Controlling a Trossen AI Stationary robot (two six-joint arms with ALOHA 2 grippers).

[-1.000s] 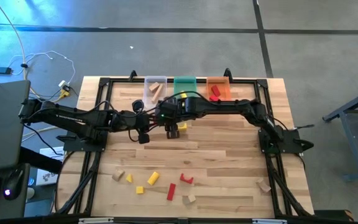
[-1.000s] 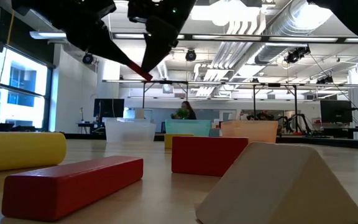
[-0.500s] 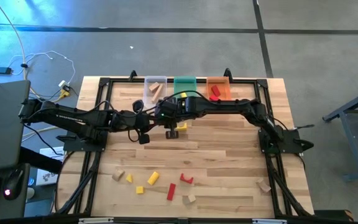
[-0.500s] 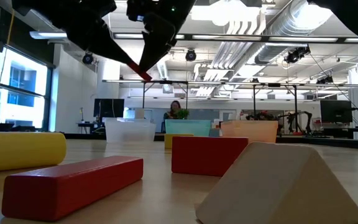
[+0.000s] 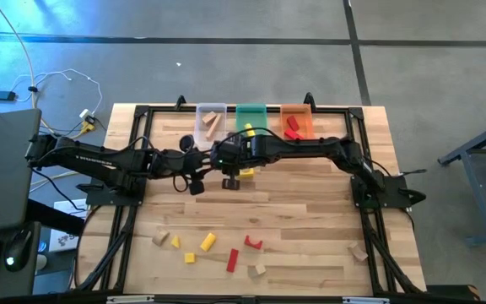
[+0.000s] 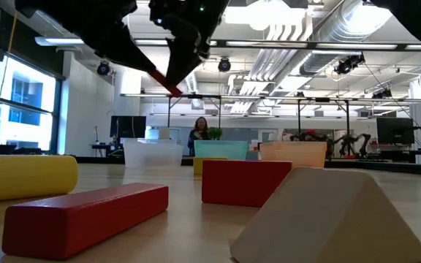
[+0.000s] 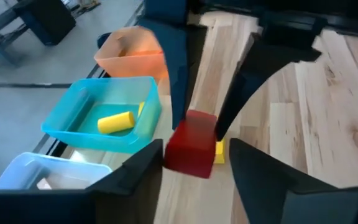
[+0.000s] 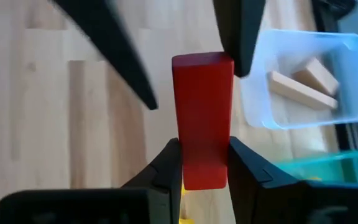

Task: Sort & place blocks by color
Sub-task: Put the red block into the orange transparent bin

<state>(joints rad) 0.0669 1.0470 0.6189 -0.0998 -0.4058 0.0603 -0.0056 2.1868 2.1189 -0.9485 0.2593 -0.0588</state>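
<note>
Gripper work first: the right gripper (image 8: 202, 163) is clamped on a red block (image 8: 202, 118), which stands upright between its two fingers, above the counter (image 5: 310, 198) just in front of the row of bins. From above we see the right gripper (image 5: 230, 173) at the middle of the counter's far half, with the left gripper (image 5: 194, 181) just beside it. In the left wrist view the left gripper's (image 7: 191, 165) fingers stand apart with the red block (image 7: 191, 151) between and beyond them, held by the other arm's dark fingers (image 7: 179, 93); we cannot tell whether they touch it.

Going down in size, we see the wooden counter, carrying three bins along its far edge: a clear bin (image 5: 210, 119) with tan pieces inside, a green bin (image 5: 251, 118) holding a yellow cylinder (image 7: 115, 122), and an orange bin (image 5: 296, 120) with red pieces (image 5: 292, 126) in it. A small yellow block (image 7: 219, 152) lies on the counter under the held red block.

Near the front edge, loose blocks are scattered: a yellow cylinder (image 5: 207, 241), a red bar (image 5: 232, 260), a red arch piece (image 5: 253, 244), a yellow cube (image 5: 190, 257), a small yellow piece (image 5: 175, 241), a tan wedge (image 5: 159, 239), a tan piece (image 5: 257, 270) and, well apart to the right, another tan block (image 5: 359, 251).

In the low view a person (image 6: 198, 134) stands far behind the bins.
</note>
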